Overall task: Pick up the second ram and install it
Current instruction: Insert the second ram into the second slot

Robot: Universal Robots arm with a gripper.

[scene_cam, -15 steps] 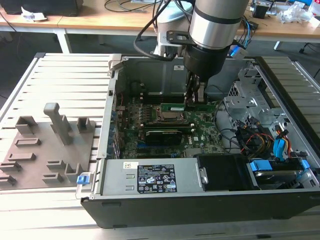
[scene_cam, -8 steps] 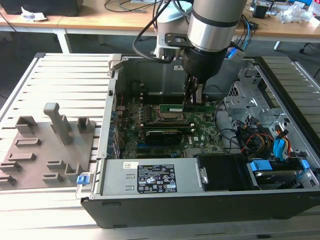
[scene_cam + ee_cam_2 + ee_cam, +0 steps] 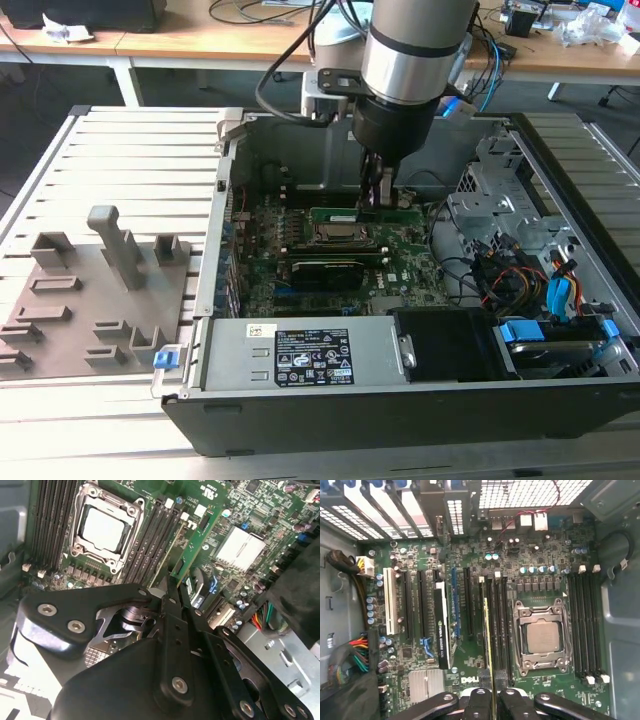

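Observation:
The second ram (image 3: 198,539) is a thin green stick, and my gripper (image 3: 173,586) is shut on one end of it inside the open computer case. In the first wrist view the second ram (image 3: 488,635) shows edge-on, lined up along the black memory slots (image 3: 500,625) beside the CPU socket (image 3: 540,637), with my gripper (image 3: 493,676) at its near end. I cannot tell whether it touches a slot. In the exterior view my gripper (image 3: 377,198) hangs just behind the CPU socket (image 3: 345,236) over the motherboard.
A wide black card (image 3: 440,630) stands in a slot on the far side of the memory slots from the socket. The case holds a power supply (image 3: 300,355), a drive cage (image 3: 510,215) and loose cables (image 3: 520,280). A grey parts fixture (image 3: 90,300) lies at the exterior view's left.

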